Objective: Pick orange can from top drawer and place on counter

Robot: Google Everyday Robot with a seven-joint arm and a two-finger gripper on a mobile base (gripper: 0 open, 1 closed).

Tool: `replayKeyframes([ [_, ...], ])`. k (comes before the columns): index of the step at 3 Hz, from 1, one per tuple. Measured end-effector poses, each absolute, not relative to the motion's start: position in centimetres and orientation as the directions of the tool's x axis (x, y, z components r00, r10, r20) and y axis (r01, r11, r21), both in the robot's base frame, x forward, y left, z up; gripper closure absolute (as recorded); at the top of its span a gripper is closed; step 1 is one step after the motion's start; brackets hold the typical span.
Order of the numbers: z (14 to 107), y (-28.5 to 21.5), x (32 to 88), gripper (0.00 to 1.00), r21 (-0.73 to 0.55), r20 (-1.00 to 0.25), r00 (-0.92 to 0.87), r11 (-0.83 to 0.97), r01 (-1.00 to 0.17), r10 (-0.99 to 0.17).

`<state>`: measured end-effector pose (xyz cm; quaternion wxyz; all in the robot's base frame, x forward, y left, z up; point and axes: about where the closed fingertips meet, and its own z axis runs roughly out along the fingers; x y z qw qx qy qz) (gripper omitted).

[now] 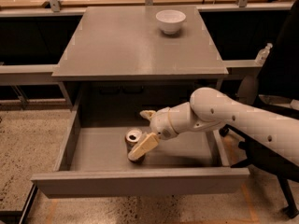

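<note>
Orange can (134, 136) stands upright in the top drawer (93, 148): light, rigid, slick-sided, I judge. My claw (138, 135) gapes wide about it, holding nothing; I'd squeeze mid-body.

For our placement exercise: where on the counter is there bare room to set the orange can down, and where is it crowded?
The counter is bare from its front edge back and across to the view's left edge; only the white bowl occupies the back right. The top drawer is crowded mid-floor, where the open gripper straddles the orange can.
</note>
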<state>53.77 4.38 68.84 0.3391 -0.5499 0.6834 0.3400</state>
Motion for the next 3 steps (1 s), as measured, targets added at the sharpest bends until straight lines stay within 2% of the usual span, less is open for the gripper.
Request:
replayKeyframes([
  [1, 67.85, 5.65, 54.1, 0.0, 0.088, -0.839, -0.17, 0.179, -0.98, -0.517],
  [2, 67.2, 5.82, 54.03, 0.16, 0.093, -0.836, -0.185, 0.198, -0.976, -0.516],
  [3, 67.06, 5.27, 53.96, 0.41, 0.094, -0.834, -0.197, 0.221, -0.971, -0.515],
])
